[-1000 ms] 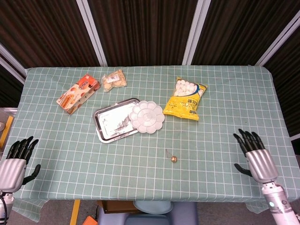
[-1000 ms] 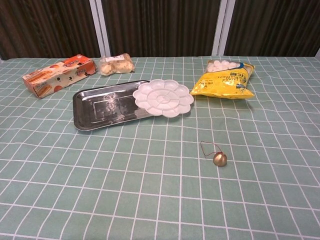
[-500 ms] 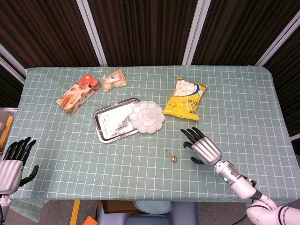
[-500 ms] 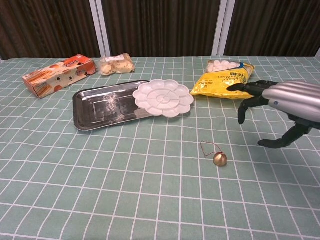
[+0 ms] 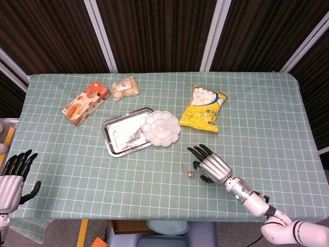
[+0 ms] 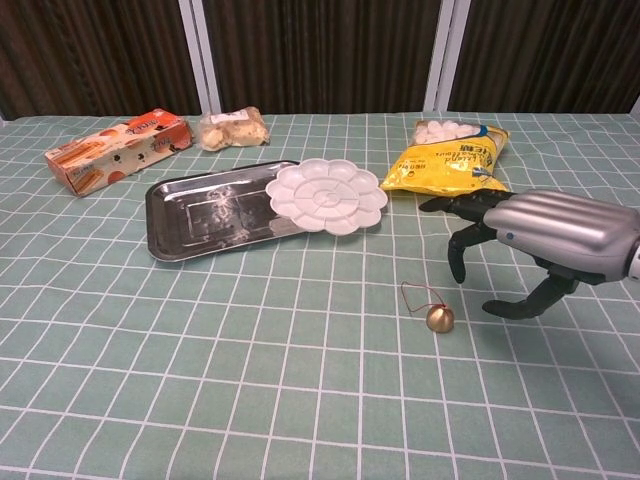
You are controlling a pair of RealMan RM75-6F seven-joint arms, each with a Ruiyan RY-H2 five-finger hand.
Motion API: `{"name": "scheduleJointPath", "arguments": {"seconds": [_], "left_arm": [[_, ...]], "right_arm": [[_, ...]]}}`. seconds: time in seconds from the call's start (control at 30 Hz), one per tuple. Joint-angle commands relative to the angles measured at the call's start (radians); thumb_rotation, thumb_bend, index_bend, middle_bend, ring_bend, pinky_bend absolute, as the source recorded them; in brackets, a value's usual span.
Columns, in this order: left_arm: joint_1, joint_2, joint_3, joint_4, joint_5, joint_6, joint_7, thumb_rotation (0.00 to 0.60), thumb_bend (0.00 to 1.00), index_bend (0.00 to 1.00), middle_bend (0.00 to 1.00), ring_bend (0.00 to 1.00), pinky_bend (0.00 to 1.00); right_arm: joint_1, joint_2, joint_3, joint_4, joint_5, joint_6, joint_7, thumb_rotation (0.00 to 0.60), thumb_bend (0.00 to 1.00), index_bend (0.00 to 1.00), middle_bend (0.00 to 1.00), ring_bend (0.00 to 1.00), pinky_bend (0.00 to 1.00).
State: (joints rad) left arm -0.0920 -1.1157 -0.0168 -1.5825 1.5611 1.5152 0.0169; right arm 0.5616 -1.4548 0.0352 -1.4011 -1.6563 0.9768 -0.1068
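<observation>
A small gold bell with a thin red loop lies on the green checked tablecloth. My right hand hovers just right of the bell, palm down, fingers spread, holding nothing. My left hand hangs off the table's near left corner, fingers apart and empty; the chest view does not show it. A white flower-shaped palette rests on the right end of a steel tray.
A yellow bag of white sweets lies behind the right hand. An orange snack box and a clear bag of biscuits sit at the far left. Dark panels stand behind the table.
My right hand has swept in from the table's near right edge leftward to beside the bell. The left hand has stayed still at the near left corner.
</observation>
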Motion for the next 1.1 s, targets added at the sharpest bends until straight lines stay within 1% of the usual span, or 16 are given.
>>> {"name": "scheduleJointPath", "arguments": {"seconds": [0.03, 0.43, 0.7, 0.93, 1.1], "left_arm": [[-0.001, 0.001, 0.001, 0.0, 0.005, 0.001, -0.001, 0.6, 0.4, 0.0, 0.0, 0.0, 0.07], [0.0, 0.002, 0.002, 0.001, 0.006, 0.0, -0.005, 0.6, 0.4, 0.0, 0.0, 0.0, 0.07], [0.002, 0.004, 0.001, 0.003, 0.005, 0.003, -0.01, 0.6, 0.4, 0.0, 0.0, 0.0, 0.07], [0.003, 0.005, 0.0, 0.004, 0.006, 0.007, -0.013, 0.6, 0.4, 0.0, 0.0, 0.0, 0.07], [0.004, 0.005, 0.001, 0.005, 0.008, 0.007, -0.014, 0.6, 0.4, 0.0, 0.0, 0.0, 0.07]], "right_arm": [[0.015, -0.024, -0.004, 0.022, 0.002, -0.011, 0.005, 0.6, 0.43, 0.58, 0.08, 0.0, 0.0], [0.049, -0.09, -0.013, 0.08, 0.016, -0.014, 0.021, 0.6, 0.46, 0.62, 0.1, 0.0, 0.0], [0.063, -0.104, -0.018, 0.094, 0.029, -0.014, 0.029, 0.6, 0.46, 0.65, 0.11, 0.0, 0.0], [0.069, -0.114, -0.028, 0.107, 0.032, -0.009, 0.033, 0.6, 0.5, 0.67, 0.12, 0.0, 0.0], [0.073, -0.118, -0.033, 0.115, 0.038, -0.009, 0.034, 0.6, 0.5, 0.69, 0.13, 0.0, 0.0]]}}
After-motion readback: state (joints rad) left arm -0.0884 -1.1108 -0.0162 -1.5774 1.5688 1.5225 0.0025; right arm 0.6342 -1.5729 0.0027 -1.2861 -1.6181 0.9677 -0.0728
